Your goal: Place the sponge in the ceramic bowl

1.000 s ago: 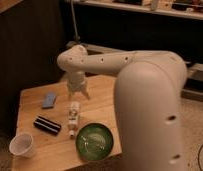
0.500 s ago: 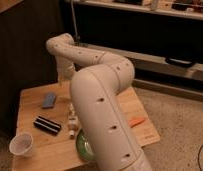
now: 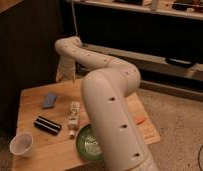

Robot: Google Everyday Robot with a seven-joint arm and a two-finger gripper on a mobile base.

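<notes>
Over the far edge of the tabletop [image 3: 56, 151] the claw [image 3: 66, 78] hangs pointing down, its fingers apart and holding nothing. Close below it, toward the far left corner, the blue sponge [image 3: 49, 100] lies flat on the wood. At the near edge sits the green ceramic bowl [image 3: 88, 143], partly hidden by the arm, well apart from the sponge, with a striped black block [image 3: 47, 125] and a small bottle [image 3: 73, 118] between them, and a white cup [image 3: 21, 145] by the near left corner

Gripper [image 3: 65, 78] behind sponge [image 3: 49, 100] — ceramic bowl [image 3: 85, 143] nearer
</notes>
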